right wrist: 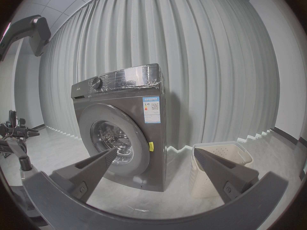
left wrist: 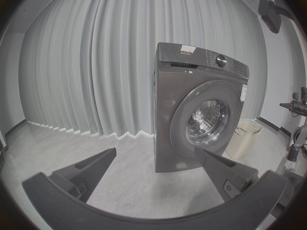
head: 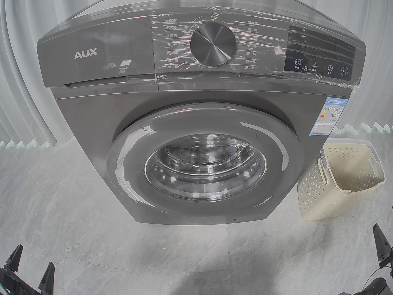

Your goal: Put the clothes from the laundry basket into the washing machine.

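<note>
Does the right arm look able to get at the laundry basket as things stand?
Probably yes. The right gripper, open, hangs low on the same side as the laundry basket beside the washing machine; only bare floor lies between them.

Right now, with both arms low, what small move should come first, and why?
Probably raise the left gripper toward the washing machine door: it is shut, so nothing can go in. Both it and the right gripper are open and empty; the laundry basket stands beside the machine.
</note>
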Motion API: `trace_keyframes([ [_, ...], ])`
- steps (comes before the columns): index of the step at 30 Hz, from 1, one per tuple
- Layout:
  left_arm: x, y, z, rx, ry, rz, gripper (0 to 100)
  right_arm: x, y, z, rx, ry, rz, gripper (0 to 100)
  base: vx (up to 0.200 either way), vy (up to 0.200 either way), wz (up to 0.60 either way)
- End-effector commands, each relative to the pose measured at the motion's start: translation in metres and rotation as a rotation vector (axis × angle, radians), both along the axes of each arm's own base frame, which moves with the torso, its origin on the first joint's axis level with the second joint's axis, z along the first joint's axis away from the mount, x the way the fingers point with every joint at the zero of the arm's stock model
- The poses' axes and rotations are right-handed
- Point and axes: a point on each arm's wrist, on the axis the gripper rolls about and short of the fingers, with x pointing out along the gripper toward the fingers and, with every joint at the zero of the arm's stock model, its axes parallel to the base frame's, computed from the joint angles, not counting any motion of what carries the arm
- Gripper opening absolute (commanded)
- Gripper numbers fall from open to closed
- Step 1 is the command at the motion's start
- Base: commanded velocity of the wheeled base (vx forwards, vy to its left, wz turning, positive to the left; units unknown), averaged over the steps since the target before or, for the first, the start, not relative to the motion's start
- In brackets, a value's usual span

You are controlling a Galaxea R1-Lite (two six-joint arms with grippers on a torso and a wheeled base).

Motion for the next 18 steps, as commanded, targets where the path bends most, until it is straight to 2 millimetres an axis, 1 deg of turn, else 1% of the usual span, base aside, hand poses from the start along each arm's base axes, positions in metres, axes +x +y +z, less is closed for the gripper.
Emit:
trace_keyframes([
  [1, 0.000, 0.000, -0.005, 0.001, 0.001, 0.001, 100, -0.013, -0.001, -0.012, 0.006, -0.055, -0.010, 100, 0.000, 0.000, 0.00],
  [2, 0.000, 0.000, -0.005, 0.001, 0.000, 0.001, 100, -0.018, -0.002, -0.020, 0.004, -0.038, -0.013, 100, 0.000, 0.000, 0.00],
  [3, 0.000, 0.000, -0.005, 0.001, 0.000, 0.001, 100, -0.019, -0.002, -0.023, 0.005, -0.024, -0.015, 100, 0.000, 0.000, 0.00],
  [7, 0.000, 0.000, -0.005, 0.001, 0.000, 0.001, 100, -0.020, -0.001, -0.027, 0.008, -0.003, -0.051, 100, 0.000, 0.000, 0.00],
  [8, 0.000, 0.000, -0.005, 0.001, 0.001, 0.001, 100, -0.022, 0.000, -0.034, -0.003, 0.026, -0.103, 100, 0.000, 0.000, 0.00],
  [9, 0.000, 0.000, -0.005, 0.001, 0.000, 0.001, 100, -0.023, 0.000, -0.038, -0.002, 0.051, -0.115, 100, 0.000, 0.000, 0.00],
  [10, 0.000, 0.000, -0.005, 0.002, 0.000, -0.001, 100, -0.024, 0.000, -0.047, -0.017, 0.112, -0.131, 100, 0.000, 0.000, 0.00],
  [12, 0.000, 0.000, -0.005, 0.001, 0.000, -0.002, 100, -0.023, -0.001, -0.044, -0.012, 0.101, -0.160, 100, 0.000, 0.000, 0.00],
  [14, 0.000, 0.000, -0.005, 0.001, 0.000, -0.002, 100, -0.023, -0.002, -0.048, -0.005, 0.134, -0.191, 100, 0.000, 0.000, 0.00],
  [18, 0.000, 0.000, -0.005, 0.001, 0.000, -0.002, 100, -0.023, -0.002, -0.051, 0.006, 0.165, -0.192, 100, 0.000, 0.000, 0.00],
])
